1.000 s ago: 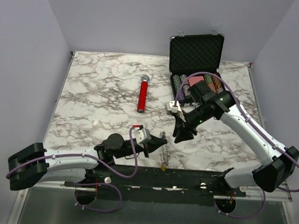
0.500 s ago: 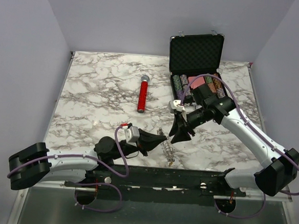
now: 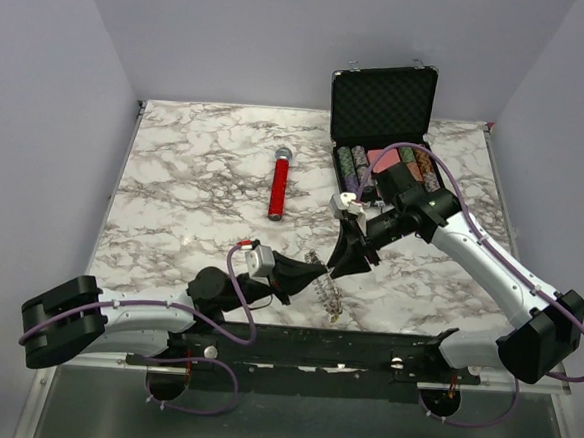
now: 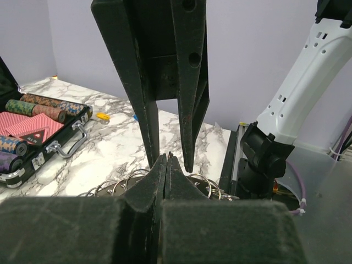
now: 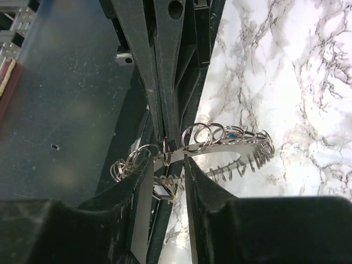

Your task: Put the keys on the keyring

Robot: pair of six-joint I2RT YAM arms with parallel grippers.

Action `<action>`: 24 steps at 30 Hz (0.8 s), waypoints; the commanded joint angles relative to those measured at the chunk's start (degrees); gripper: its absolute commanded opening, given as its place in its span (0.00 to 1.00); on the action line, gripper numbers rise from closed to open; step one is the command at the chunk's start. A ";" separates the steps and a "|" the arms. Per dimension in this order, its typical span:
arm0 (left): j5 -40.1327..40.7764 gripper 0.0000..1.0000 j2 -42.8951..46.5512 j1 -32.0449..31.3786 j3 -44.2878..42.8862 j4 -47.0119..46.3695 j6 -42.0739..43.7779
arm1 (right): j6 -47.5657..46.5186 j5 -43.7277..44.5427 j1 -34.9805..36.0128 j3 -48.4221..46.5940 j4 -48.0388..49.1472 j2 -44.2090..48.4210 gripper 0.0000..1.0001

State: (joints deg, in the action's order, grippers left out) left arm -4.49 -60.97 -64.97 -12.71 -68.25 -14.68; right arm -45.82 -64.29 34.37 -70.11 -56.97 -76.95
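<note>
Threading stage: left gripper [image 4: 166, 160] clenched on keyring [image 5: 220, 142] near front edge of table [image 3: 195, 172], right gripper [image 5: 166, 163] parted, straddling the loop just beside that pinch. Next, probably: a fine closing on the loop to spread it.

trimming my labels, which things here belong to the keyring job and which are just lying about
Job: keyring, blue key head, left claw, right claw.
Lying about: red microphone, chip case, poker chips.

Marbled tabletop [image 3: 195, 172]: a red microphone [image 3: 277, 185] lies beyond the left end effector [image 3: 319, 272], an open black case [image 3: 383, 105] behind the right end effector [image 3: 337, 270].
</note>
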 commanded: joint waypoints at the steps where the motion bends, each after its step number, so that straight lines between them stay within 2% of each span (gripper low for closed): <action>1: 1.68 0.00 -0.29 0.02 -0.30 -5.23 -0.88 | 1.26 -2.59 -0.18 -0.82 1.24 -0.57 0.31; 8: 2.03 0.00 -0.20 0.02 -0.30 -5.32 -0.97 | 2.93 -2.07 -0.18 -0.82 1.95 -0.66 0.00; 11: 1.68 0.00 -0.38 0.02 -0.30 -4.97 -1.05 | 4.69 -0.49 -0.18 -2.13 1.52 -0.75 0.00; 16: 0.45 0.01 -0.29 0.19 -0.12 -3.13 -1.67 | 1.09 -0.31 -0.27 -3.98 -2.53 -1.01 0.00; 18: 0.19 0.21 0.58 0.19 0.05 -1.11 -2.28 | 0.74 0.13 -0.36 -3.81 -2.62 -0.66 0.00; 19: -0.08 0.26 1.11 0.11 0.05 0.29 -2.46 | 0.74 0.22 -0.36 -3.72 -2.62 -0.66 0.00; 21: -0.25 0.32 2.52 0.11 0.05 3.11 -2.55 | 0.74 0.48 -0.36 -3.81 -2.62 -0.49 0.00; 24: 0.10 0.36 5.15 0.28 0.32 6.98 -2.20 | 0.74 0.57 -0.44 -3.81 -2.97 -0.48 0.00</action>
State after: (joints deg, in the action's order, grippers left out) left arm -3.57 -59.33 -64.93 -12.71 -66.59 -16.43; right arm -44.45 -63.55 34.37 -72.10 -58.52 -77.47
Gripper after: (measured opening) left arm 0.333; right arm 0.009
